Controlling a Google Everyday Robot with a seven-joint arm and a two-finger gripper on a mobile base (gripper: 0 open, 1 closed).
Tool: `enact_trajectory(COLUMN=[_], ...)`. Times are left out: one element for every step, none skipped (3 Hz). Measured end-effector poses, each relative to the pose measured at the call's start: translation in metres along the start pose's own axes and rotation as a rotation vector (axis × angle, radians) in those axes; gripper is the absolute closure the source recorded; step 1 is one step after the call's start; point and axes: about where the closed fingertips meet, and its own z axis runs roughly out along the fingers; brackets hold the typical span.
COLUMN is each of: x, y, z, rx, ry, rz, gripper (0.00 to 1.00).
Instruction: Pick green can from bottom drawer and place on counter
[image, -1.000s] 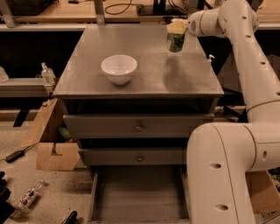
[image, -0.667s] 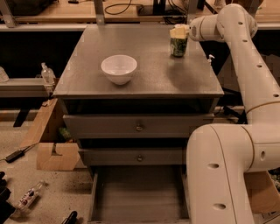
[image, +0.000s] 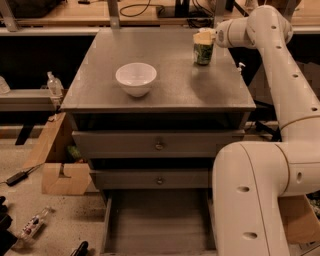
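- The placing step is in hand: the green can (image: 203, 54) is out of the bottom drawer (image: 157, 220) and stands upright at the far right of the counter (image: 170, 90), at about 2 o'clock from the white bowl (image: 136, 78) and well apart from it.
- The gripper (image: 204, 38) reaches in from 3 o'clock on the white arm (image: 280, 75), and its tan pads are opening around the can's top.
- The can's base looks to be touching the counter or just above it; the camera view does not settle which.
- The bottom drawer hangs open at 6 o'clock below the two closed drawer fronts, and its grey floor shows nothing on it.
- The task looks nearly done.
- The next move calls for making sure the can sits flat, then spreading the pads wider and drawing the gripper back toward 3 o'clock or straight up.
- The risk is a sideways drag tipping the can, since it stands close to the counter's right edge.
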Motion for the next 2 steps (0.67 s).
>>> enact_trajectory(x=[0.0019, 0.0047], y=[0.002, 0.0049], z=[0.0032, 0.008], rx=[-0.004, -0.009], ry=[0.003, 0.008], rz=[0.001, 0.002], gripper=[0.29, 0.0])
